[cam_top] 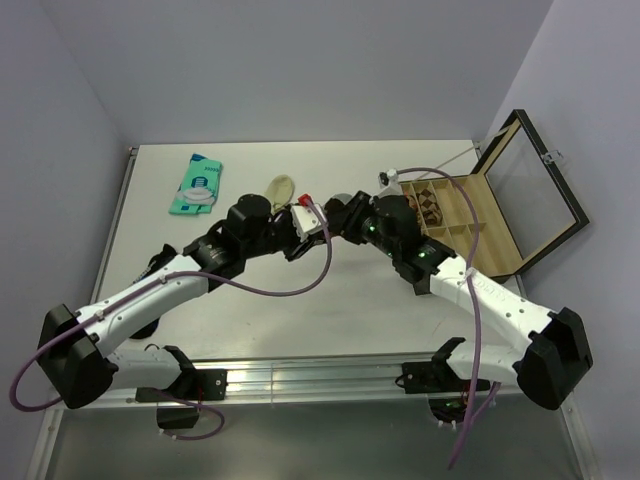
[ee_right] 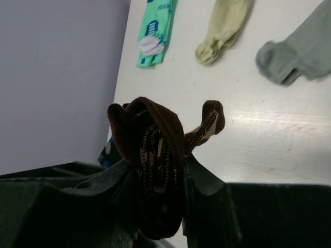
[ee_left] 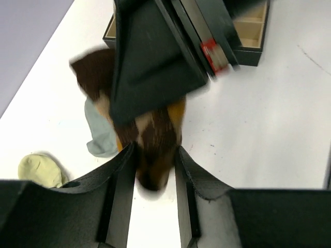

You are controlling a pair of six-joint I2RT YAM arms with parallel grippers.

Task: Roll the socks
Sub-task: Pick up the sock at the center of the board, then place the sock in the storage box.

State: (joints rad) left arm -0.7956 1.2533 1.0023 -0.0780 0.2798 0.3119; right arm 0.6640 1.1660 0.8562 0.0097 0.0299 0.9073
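Both arms meet mid-table, and we've got the argyle sock in the right one only. The right gripper is clamped on a bunched-up wad of it. The left gripper is still part open at the other end, with fabric filling the gap between its fingers. We see the grey sock and cream sock lying on the table just beyond, apart from each other. The packet sits far left, the open box off right.

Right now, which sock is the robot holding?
The dark-brown argyle sock, pinched between the fingers of the right gripper. The grey sock and cream sock lie on the table, untouched.
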